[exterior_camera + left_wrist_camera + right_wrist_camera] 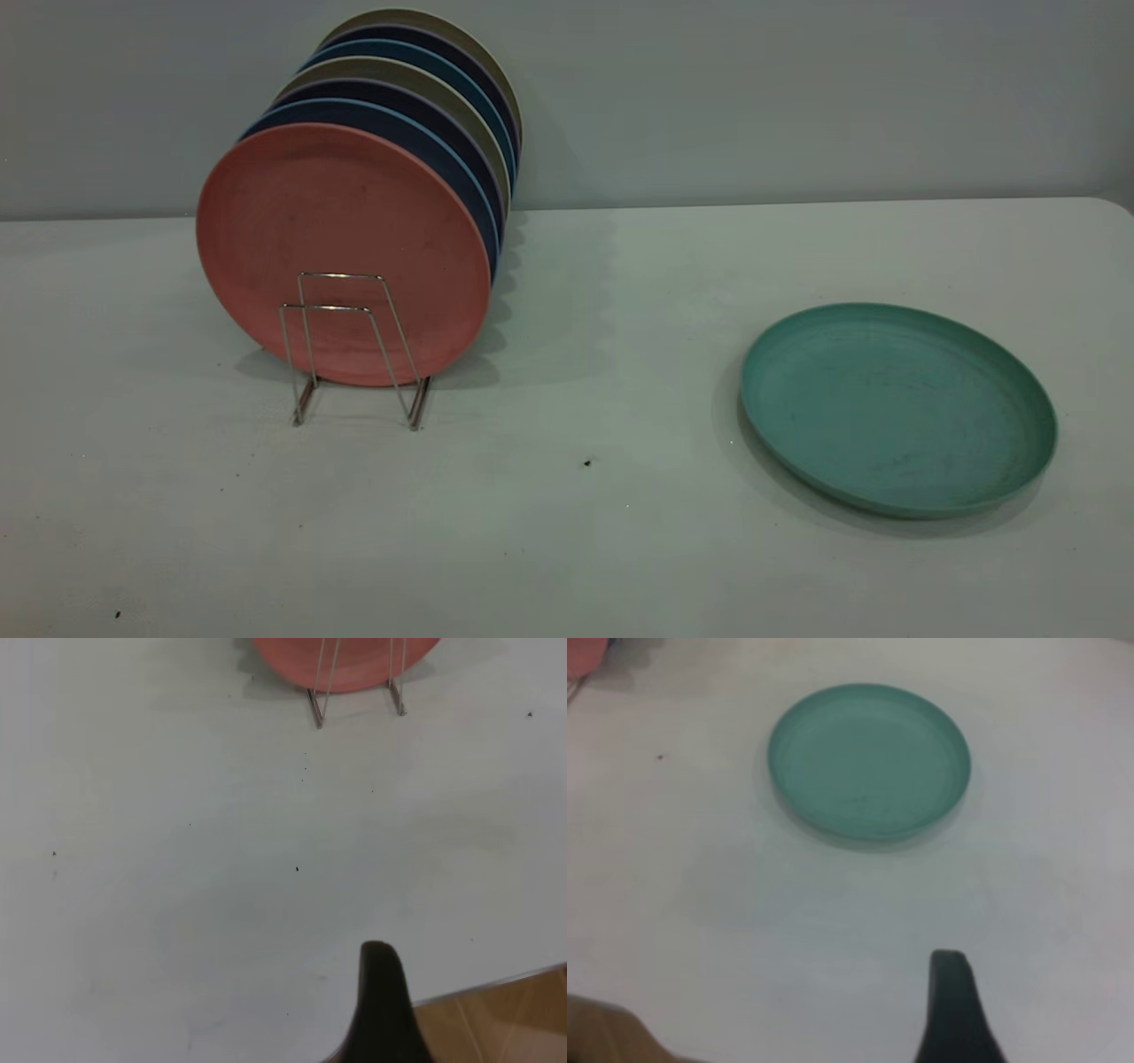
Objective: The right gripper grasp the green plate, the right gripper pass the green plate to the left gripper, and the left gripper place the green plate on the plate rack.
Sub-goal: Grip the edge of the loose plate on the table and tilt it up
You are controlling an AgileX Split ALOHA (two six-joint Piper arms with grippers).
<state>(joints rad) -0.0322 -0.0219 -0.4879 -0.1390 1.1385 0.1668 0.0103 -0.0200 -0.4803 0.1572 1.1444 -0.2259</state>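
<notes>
Pale grey wall behind, pale worktop (567, 532) in front of me. The green plate (897, 406) lies flat toward the worktop's right edge, nothing touching it. My right end effector (954, 1010) hangs back over the near edge with the plate straight ahead and well apart, so that arm is clearly nearer. Only one finger shows, so whether it's apart or together I cannot tell. Same story for my left end effector (383, 1005), by the near edge facing the plate rack (354, 350), already loaded with a pink plate (341, 248) in front.
</notes>
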